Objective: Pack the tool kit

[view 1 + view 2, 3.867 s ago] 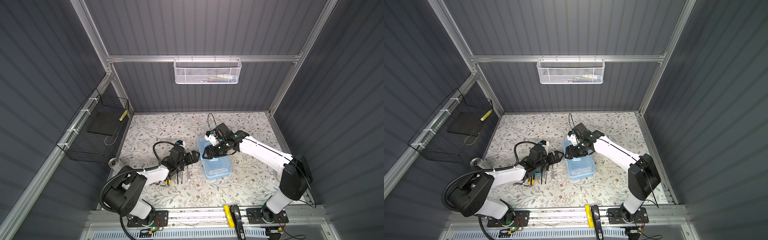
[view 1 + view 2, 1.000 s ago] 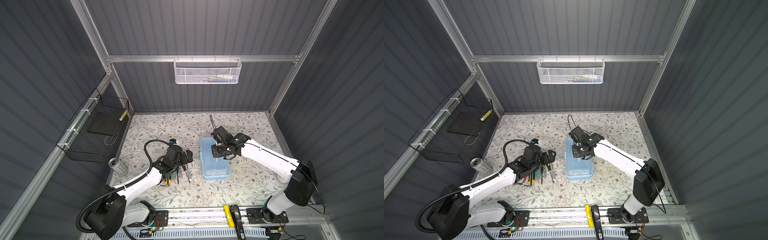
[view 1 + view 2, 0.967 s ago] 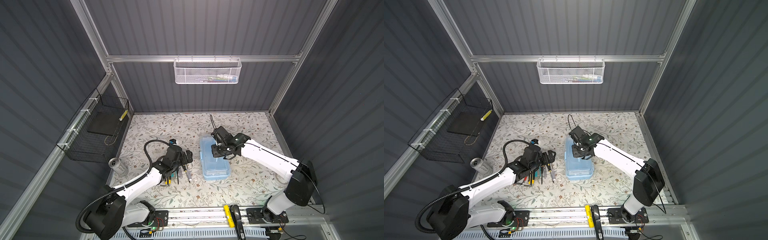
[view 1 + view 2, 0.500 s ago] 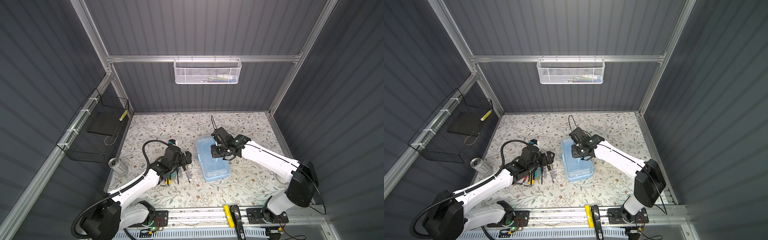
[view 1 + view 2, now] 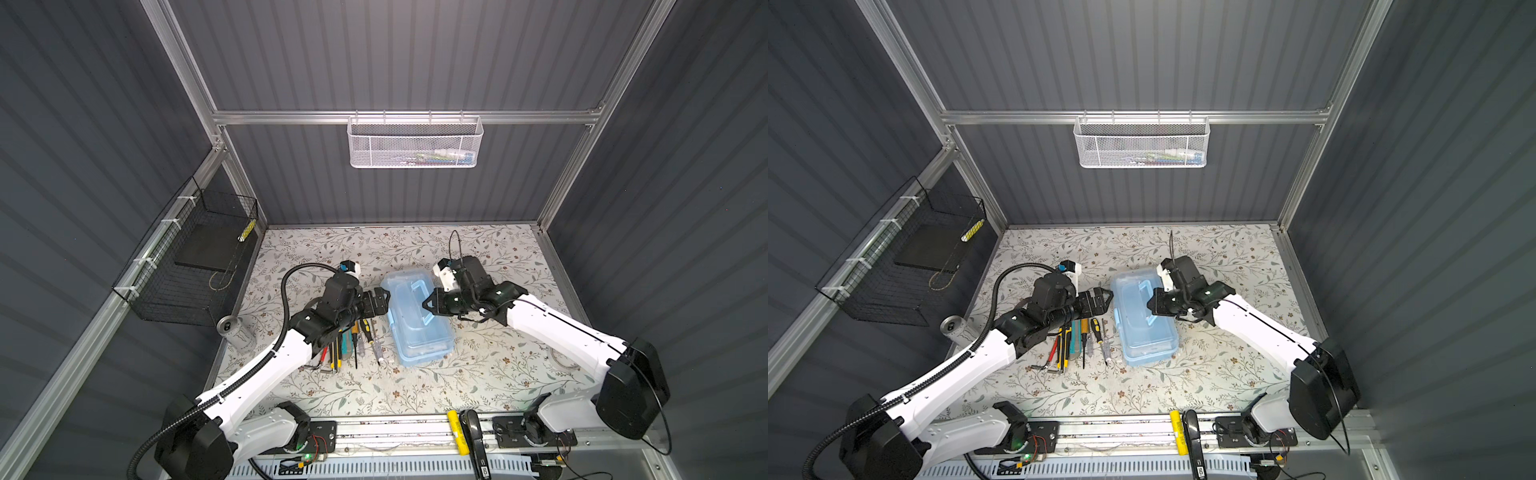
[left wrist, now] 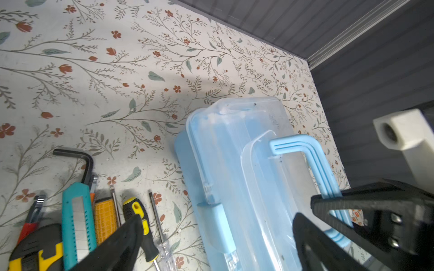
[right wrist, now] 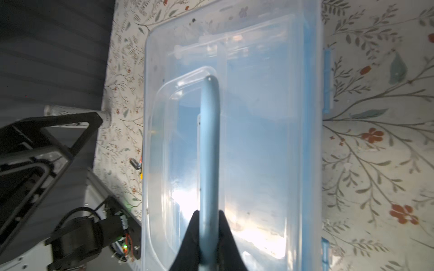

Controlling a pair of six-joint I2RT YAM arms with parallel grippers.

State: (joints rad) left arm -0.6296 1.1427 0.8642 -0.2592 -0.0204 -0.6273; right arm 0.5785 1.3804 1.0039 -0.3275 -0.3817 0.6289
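The tool box (image 5: 415, 332), light blue with a clear lid, lies at the centre of both top views on the floral mat (image 5: 415, 386), its long side running from upper left to lower right. The lid looks closed. Whether the box sits flat on the mat or is raised a little cannot be told from these angles.

The right gripper (image 5: 428, 305) reaches in from the right of the frame and is pinched tight on the blue handle (image 7: 209, 145). In the right wrist view its two black fingers (image 7: 192, 225) press on either side of the handle bar near one end, with the handle standing up from the lid.

The left gripper (image 5: 380, 301) hovers just beside the box's left long side with its jaws spread wide and nothing between them. In the left wrist view the box's side latch (image 6: 212, 218) sits in the gap between its fingers.

Left of the box, a row of tools lies on the mat outside it – a black hex key (image 6: 79, 159), a teal utility knife (image 6: 77, 218), a yellow-and-black screwdriver (image 6: 138, 218) and a clear-handled screwdriver (image 6: 162, 244) among them.

A drinks can (image 5: 235, 328) stands at the mat's left edge, below the black wire basket (image 5: 195, 266). A white mesh basket (image 5: 415, 143) hangs on the back wall.
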